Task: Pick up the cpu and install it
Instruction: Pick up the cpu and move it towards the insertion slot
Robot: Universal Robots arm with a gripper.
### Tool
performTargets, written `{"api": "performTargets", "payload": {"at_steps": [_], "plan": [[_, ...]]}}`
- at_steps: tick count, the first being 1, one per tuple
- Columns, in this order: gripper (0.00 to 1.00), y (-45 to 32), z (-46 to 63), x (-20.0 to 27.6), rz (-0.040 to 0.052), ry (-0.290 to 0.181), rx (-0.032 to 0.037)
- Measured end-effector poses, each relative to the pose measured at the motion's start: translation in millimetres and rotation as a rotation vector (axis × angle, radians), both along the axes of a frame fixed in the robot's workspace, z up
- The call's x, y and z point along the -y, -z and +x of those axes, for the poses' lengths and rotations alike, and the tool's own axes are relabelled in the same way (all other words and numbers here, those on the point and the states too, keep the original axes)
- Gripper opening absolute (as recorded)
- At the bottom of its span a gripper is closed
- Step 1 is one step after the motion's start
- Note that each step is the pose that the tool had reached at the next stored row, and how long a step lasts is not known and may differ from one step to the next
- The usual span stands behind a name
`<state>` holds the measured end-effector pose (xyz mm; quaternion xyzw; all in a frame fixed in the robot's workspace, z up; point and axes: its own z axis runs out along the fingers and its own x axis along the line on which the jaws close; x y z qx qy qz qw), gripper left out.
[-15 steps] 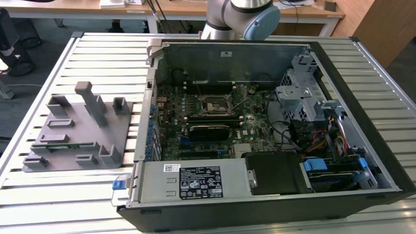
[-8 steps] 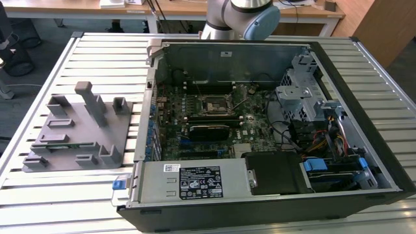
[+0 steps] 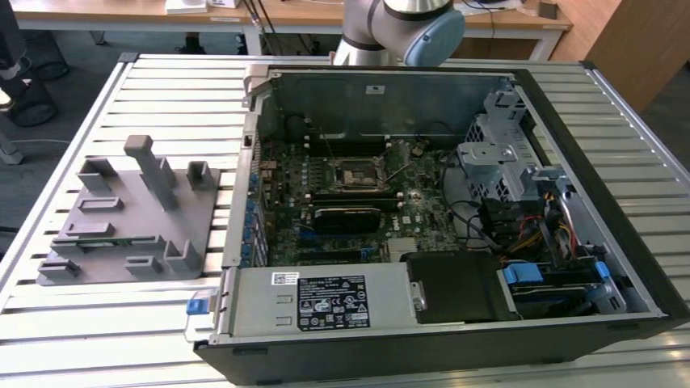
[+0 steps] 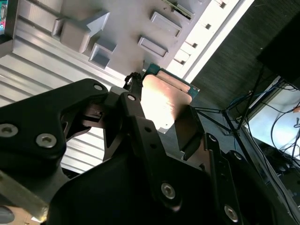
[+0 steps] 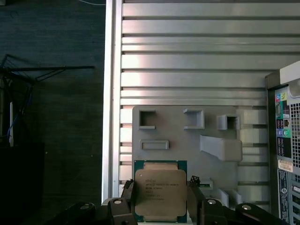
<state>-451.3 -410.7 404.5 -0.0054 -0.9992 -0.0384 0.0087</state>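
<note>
Claw [image 5: 161, 202]: closed on the cpu [image 5: 161, 191], with one finger [image 5: 128, 197] on each of two opposite sides. In both wrist views the silver lid faces the camera.
Cpu: in the claw's grip, held over the edge of the grey fixture plate [image 5: 180, 133].
Fixture plate: lies flat on the counter [image 5: 187, 47] and has raised blocks and shallow pockets.
Counter: pale metal slats. The open computer case [image 3: 431, 202] stands just beside the fixture plate.
Room: dark floor [image 5: 51, 117] beyond the counter edge nearest the plate. In the exterior view, wooden desks [image 3: 291, 12] are behind.
</note>
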Motion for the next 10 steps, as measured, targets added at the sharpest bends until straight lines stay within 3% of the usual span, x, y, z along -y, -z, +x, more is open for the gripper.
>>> {"api": "performTargets", "payload": {"at_steps": [10], "plan": [[0.53, 0.0, 18.1, 0.0, 0.0, 0.0, -0.0002]]}}
